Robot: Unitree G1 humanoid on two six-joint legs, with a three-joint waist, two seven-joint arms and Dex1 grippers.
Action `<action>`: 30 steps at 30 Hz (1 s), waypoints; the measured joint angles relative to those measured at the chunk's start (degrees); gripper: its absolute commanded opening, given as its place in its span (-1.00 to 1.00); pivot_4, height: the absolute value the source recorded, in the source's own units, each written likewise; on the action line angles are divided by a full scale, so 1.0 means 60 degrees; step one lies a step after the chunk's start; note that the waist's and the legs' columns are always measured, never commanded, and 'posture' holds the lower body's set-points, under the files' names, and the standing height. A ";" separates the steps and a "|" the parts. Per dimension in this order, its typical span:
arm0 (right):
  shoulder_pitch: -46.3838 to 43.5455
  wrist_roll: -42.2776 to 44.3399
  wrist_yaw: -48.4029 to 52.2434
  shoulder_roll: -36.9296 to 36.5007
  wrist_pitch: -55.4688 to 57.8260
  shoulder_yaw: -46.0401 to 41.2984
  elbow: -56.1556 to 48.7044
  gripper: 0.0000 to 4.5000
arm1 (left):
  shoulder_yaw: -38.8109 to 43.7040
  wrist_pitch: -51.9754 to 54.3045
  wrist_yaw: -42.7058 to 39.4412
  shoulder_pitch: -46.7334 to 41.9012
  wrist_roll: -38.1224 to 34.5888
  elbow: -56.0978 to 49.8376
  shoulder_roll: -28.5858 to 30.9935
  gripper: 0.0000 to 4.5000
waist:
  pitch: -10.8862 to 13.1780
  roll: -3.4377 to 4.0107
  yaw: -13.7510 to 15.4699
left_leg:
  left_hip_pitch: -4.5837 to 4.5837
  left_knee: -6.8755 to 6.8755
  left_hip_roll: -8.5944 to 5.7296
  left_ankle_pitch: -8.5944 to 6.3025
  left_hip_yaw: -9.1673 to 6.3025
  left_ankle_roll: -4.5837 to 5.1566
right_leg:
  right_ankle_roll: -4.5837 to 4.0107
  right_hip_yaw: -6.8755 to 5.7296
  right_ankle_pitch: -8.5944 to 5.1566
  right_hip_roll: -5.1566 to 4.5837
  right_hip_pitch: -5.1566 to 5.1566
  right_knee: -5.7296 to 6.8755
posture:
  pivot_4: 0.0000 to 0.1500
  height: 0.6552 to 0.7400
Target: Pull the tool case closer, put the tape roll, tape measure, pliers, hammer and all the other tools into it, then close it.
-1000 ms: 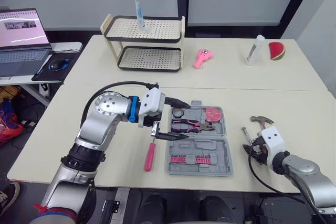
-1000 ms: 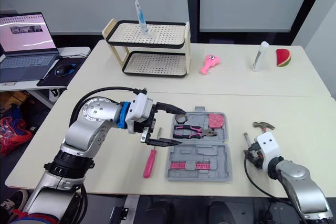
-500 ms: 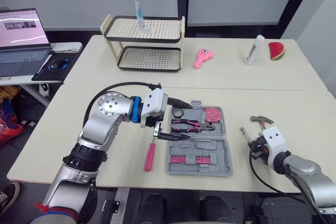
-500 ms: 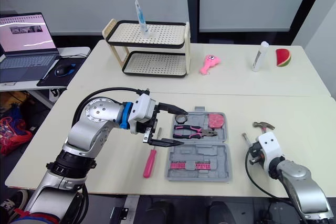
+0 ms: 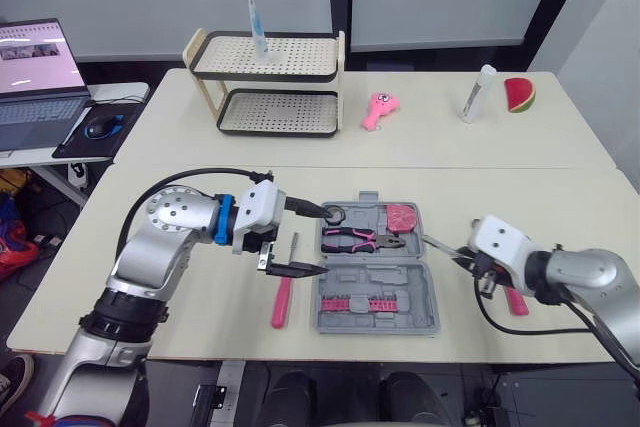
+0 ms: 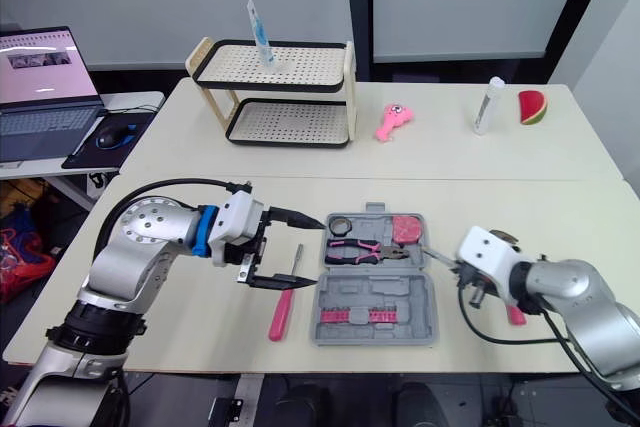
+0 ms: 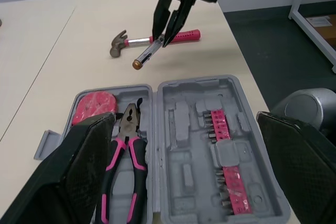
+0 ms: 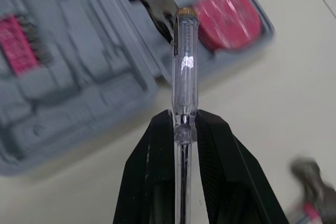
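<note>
Swings the right gripper [image 8: 184, 123] in from beside the hammer [image 7: 137, 41], pinching the clear screwdriver [image 8: 185, 72], now just off the right edge of the open tool case [image 5: 400, 292]. Leaves left gripper [image 5: 321, 240] spread wide, empty. Looks like drop-in next.

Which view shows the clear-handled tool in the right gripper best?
The right wrist view: the clear-handled tool is close and whole, clamped in the right gripper, brass cap over the tool case. The left wrist view shows it small, near the hammer; the eye views show a thin sliver.
</note>
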 measured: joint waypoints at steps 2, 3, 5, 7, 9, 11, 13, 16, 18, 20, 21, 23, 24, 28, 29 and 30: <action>-0.0611 -0.0183 0.0314 -0.0070 0.0178 0.0699 -0.0070 -0.84 | 0.0041 -0.0140 -0.0065 0.0172 0.0010 0.0003 0.0133 1.00 | 0.0001 -0.0001 0.0056 | -0.0004 0.0002 -0.0004 0.0000 -0.0001 0.0000 | 0.0000 -0.0001 0.0000 -0.0006 -0.0002 -0.0007 | 1.00 1.00; -0.1119 -0.0379 0.0428 -0.0016 0.0341 0.1204 -0.0066 -0.84 | 0.0086 -0.0280 -0.0094 0.0319 0.0036 0.0010 0.0235 1.00 | 0.0001 -0.0001 0.0074 | -0.0002 0.0002 -0.0003 0.0000 -0.0002 -0.0001 | 0.0000 -0.0001 0.0000 -0.0006 -0.0003 -0.0007 | 1.00 1.00; -0.2168 -0.0727 0.0518 0.0487 0.0768 0.2065 -0.0045 -0.84 | 0.0107 -0.0659 -0.0172 0.0557 0.0155 0.0036 0.0356 1.00 | 0.0001 -0.0001 0.0083 | -0.0003 -0.0001 -0.0002 0.0002 -0.0010 -0.0003 | 0.0000 -0.0002 0.0000 -0.0006 -0.0008 -0.0005 | 1.00 1.00; -0.2936 -0.1026 0.0519 0.1025 0.1171 0.2841 0.0087 -0.84 | 0.0131 -0.0915 -0.0185 0.0773 0.0265 0.0040 0.0432 1.00 | 0.0000 -0.0002 0.0088 | -0.0005 -0.0003 -0.0002 0.0002 -0.0014 -0.0003 | 0.0000 -0.0004 0.0000 -0.0006 -0.0013 -0.0005 | 1.00 1.00; -0.3433 -0.1356 0.0514 0.1449 0.1402 0.3636 0.0231 -0.84 | 0.0151 -0.0930 -0.0130 0.0953 0.0269 0.0034 0.0467 1.00 | 0.0000 -0.0002 0.0088 | -0.0007 -0.0003 -0.0003 0.0002 -0.0014 -0.0003 | 0.0000 -0.0004 0.0000 -0.0008 -0.0017 -0.0003 | 1.00 1.00; -0.3849 -0.1715 0.0529 0.1729 0.1498 0.4322 0.0522 -0.84 | 0.0205 -0.0928 0.0002 0.1052 0.0269 0.0034 0.0478 1.00 | 0.0000 -0.0002 0.0100 | -0.0009 -0.0001 -0.0008 0.0002 -0.0019 -0.0003 | 0.0000 -0.0007 0.0000 -0.0011 -0.0020 -0.0003 | 1.00 1.00; -0.4087 -0.1978 0.0570 0.1782 0.1529 0.4678 0.0659 -0.84 | 0.0289 -0.0925 0.0044 0.1086 0.0266 0.0033 0.0544 1.00 | 0.0000 -0.0003 0.0112 | -0.0010 0.0000 -0.0010 0.0002 -0.0025 -0.0003 | 0.0000 -0.0011 0.0000 -0.0012 -0.0020 -0.0003 | 1.00 1.00; -0.4316 -0.2244 0.0601 0.1938 0.1604 0.4898 0.0841 -0.84 | 0.0422 -0.0910 0.0040 0.1136 0.0253 0.0032 0.0714 1.00 | 0.0000 -0.0002 0.0087 | -0.0007 -0.0003 -0.0007 0.0002 -0.0026 -0.0004 | 0.0000 -0.0009 0.0000 -0.0010 -0.0027 0.0005 | 1.00 1.00; -0.4358 -0.2289 0.0611 0.2100 0.1609 0.4980 0.0862 -0.84 | 0.0428 -0.0906 0.0026 0.1155 0.0251 0.0032 0.0775 1.00 | 0.0000 -0.0002 0.0082 | -0.0006 -0.0004 -0.0007 0.0002 -0.0027 -0.0004 | 0.0000 -0.0008 0.0000 -0.0010 -0.0031 0.0010 | 1.00 1.00; -0.4363 -0.2375 0.0612 0.2260 0.1604 0.5168 0.0900 -0.84 | 0.0428 -0.0906 0.0021 0.1156 0.0250 0.0032 0.0788 1.00 | 0.0000 -0.0002 0.0066 | -0.0006 -0.0005 -0.0007 0.0002 -0.0027 -0.0004 | 0.0000 -0.0007 0.0000 -0.0009 -0.0034 0.0015 | 1.00 1.00; -0.4363 -0.2410 0.0609 0.2345 0.1600 0.5255 0.0964 -0.84 | 0.0429 -0.0906 0.0017 0.1161 0.0249 0.0032 0.0791 1.00 | 0.0000 -0.0002 0.0063 | -0.0006 -0.0006 -0.0007 0.0002 -0.0027 -0.0004 | 0.0000 -0.0007 0.0000 -0.0009 -0.0034 0.0016 | 1.00 1.00; -0.4363 -0.2505 0.0599 0.2537 0.1567 0.5366 0.1132 -0.84 | 0.0428 -0.0905 0.0009 0.1172 0.0248 0.0032 0.0810 1.00 | 0.0000 -0.0002 0.0058 | -0.0006 -0.0005 -0.0008 0.0002 -0.0028 -0.0004 | 0.0000 -0.0008 0.0000 -0.0009 -0.0037 0.0023 | 1.00 1.00; -0.4363 -0.2575 0.0596 0.2576 0.1545 0.5403 0.1195 -0.84 | 0.0428 -0.0900 0.0004 0.1181 0.0248 0.0032 0.0822 1.00 | 0.0000 -0.0002 0.0058 | -0.0006 -0.0005 -0.0008 0.0002 -0.0029 -0.0004 | 0.0000 -0.0009 0.0000 -0.0009 -0.0037 0.0025 | 1.00 1.00; -0.4361 -0.2703 0.0588 0.2712 0.1392 0.5504 0.1425 -0.84 | 0.0427 -0.0886 -0.0011 0.1183 0.0249 0.0032 0.0825 1.00 | 0.0000 -0.0002 0.0055 | -0.0006 -0.0005 -0.0008 0.0002 -0.0028 -0.0004 | 0.0000 -0.0008 0.0000 -0.0009 -0.0039 0.0026 | 1.00 1.00; -0.4356 -0.2757 0.0586 0.2794 0.1340 0.5550 0.1490 -0.84 | 0.0427 -0.0884 -0.0012 0.1182 0.0249 0.0032 0.0825 1.00 | 0.0000 -0.0002 0.0045 | -0.0006 -0.0006 -0.0008 0.0002 -0.0030 -0.0004 | 0.0000 -0.0010 0.0000 -0.0008 -0.0039 0.0027 | 1.00 1.00; -0.4349 -0.2791 0.0578 0.2838 0.1309 0.5588 0.1553 -0.84 | 0.0426 -0.0881 -0.0014 0.1182 0.0250 0.0032 0.0825 1.00 | 0.0000 -0.0002 0.0040 | -0.0005 -0.0006 -0.0008 0.0002 -0.0030 -0.0004 | 0.0000 -0.0009 0.0000 -0.0008 -0.0040 0.0029 | 1.00 1.00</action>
